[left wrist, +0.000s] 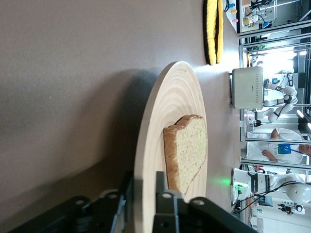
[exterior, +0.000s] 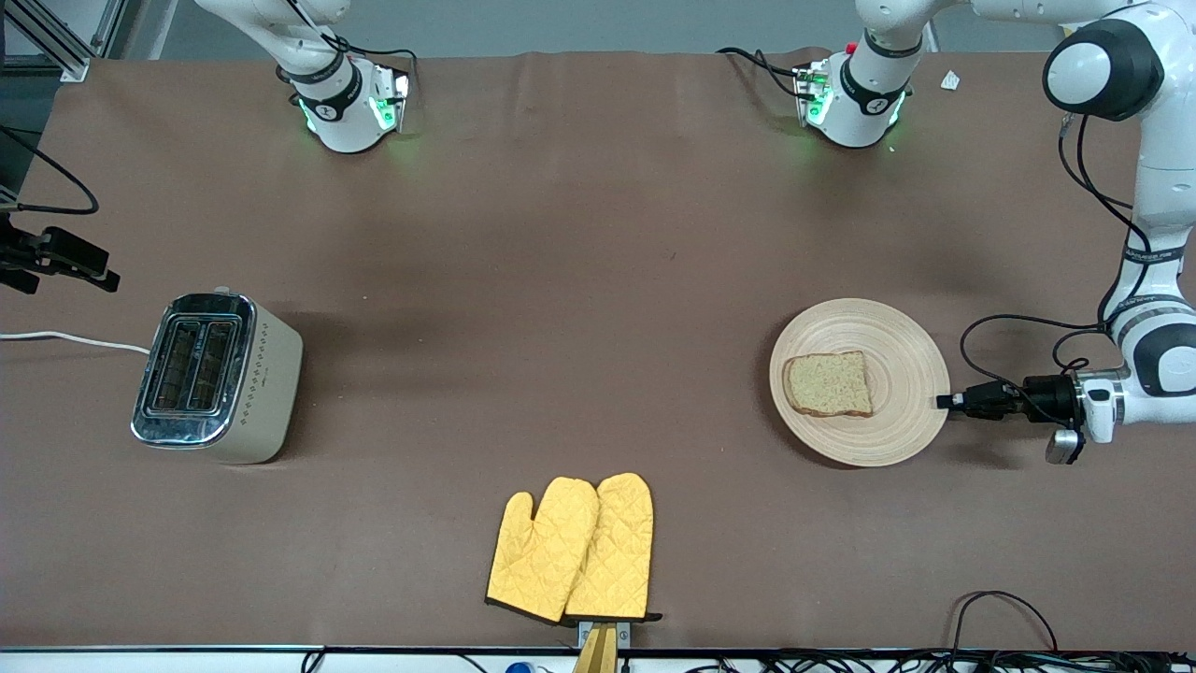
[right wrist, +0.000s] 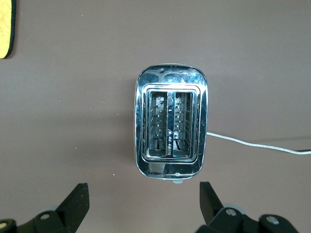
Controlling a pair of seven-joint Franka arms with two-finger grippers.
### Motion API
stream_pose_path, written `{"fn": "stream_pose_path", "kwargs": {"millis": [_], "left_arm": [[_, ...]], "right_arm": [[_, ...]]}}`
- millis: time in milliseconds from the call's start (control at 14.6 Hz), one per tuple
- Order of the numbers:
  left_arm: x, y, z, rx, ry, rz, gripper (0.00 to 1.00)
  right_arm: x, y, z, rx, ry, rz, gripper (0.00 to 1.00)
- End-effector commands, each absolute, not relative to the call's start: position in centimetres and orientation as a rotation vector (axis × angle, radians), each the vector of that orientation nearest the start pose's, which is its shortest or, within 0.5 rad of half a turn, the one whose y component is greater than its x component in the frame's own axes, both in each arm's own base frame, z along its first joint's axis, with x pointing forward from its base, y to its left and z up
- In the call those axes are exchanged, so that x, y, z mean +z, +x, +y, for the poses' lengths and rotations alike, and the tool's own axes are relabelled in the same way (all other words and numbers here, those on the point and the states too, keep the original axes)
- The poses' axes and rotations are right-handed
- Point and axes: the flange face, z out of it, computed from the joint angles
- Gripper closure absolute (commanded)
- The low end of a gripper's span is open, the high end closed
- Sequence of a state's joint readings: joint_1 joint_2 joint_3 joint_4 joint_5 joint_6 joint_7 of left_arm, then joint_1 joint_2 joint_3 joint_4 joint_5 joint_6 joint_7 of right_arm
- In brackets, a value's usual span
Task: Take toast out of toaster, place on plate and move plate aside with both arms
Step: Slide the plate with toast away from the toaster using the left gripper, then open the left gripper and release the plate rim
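Observation:
The round beige wooden plate (exterior: 897,336) lies flat on the table toward the left arm's end. The toast (exterior: 830,383), a pale slice with a brown crust, rests on it. My left gripper (exterior: 944,402) reaches in low and level at the plate's rim. In the left wrist view the left gripper (left wrist: 144,177) has one finger under the rim of the plate (left wrist: 170,97) and one over it, shut on it, with the toast (left wrist: 187,150) just past the upper finger. My right gripper (right wrist: 144,199) hangs open and empty over the table beside the toaster (right wrist: 171,128).
The toaster (exterior: 217,374) stands toward the right arm's end, both slots empty, its white cord (exterior: 75,341) running off the table. Two yellow quilted oven mitts (exterior: 575,551) lie at the table's edge nearest the front camera. Brown table surface lies between toaster and plate.

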State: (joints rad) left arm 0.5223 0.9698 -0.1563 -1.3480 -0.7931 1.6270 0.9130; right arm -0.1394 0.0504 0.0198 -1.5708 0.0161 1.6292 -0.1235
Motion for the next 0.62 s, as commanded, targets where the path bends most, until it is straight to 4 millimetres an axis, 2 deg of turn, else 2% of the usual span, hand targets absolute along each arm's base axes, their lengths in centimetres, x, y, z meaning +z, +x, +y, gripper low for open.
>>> {"fn": "stream_pose_path", "kwargs": {"millis": [0, 69, 206, 274, 343, 411, 549], "left_arm": [[17.1, 65.4, 19.7, 0.039, 2.049, -0.204, 0.0], [18.5, 65.8, 19.7, 0.037, 2.076, -0.228, 0.0], [23.3, 66.8, 19.5, 0.008, 2.192, -0.313, 0.0], [26.2, 67.5, 18.0, -0.021, 2.255, -0.354, 0.0], [29.1, 68.2, 15.9, -0.053, 2.323, -0.405, 0.0], [33.1, 68.8, 13.5, -0.072, 2.402, -0.436, 0.0], [40.6, 69.2, 6.7, -0.116, 2.576, -0.486, 0.0]], "right_arm": [[60.4, 57.1, -6.7, -0.01, -3.125, 0.001, 0.0], [60.4, 57.1, -6.7, -0.008, -3.125, 0.001, 0.0], [60.4, 57.1, -6.7, -0.003, -3.125, -0.001, 0.0], [60.5, 57.1, -6.6, -0.008, -3.125, -0.001, 0.0], [60.5, 57.1, -6.3, -0.008, -3.125, -0.008, 0.0], [60.5, 57.2, -6.1, -0.01, -3.125, -0.011, 0.0], [60.5, 57.3, -5.5, -0.017, -3.129, -0.025, 0.0]]}}
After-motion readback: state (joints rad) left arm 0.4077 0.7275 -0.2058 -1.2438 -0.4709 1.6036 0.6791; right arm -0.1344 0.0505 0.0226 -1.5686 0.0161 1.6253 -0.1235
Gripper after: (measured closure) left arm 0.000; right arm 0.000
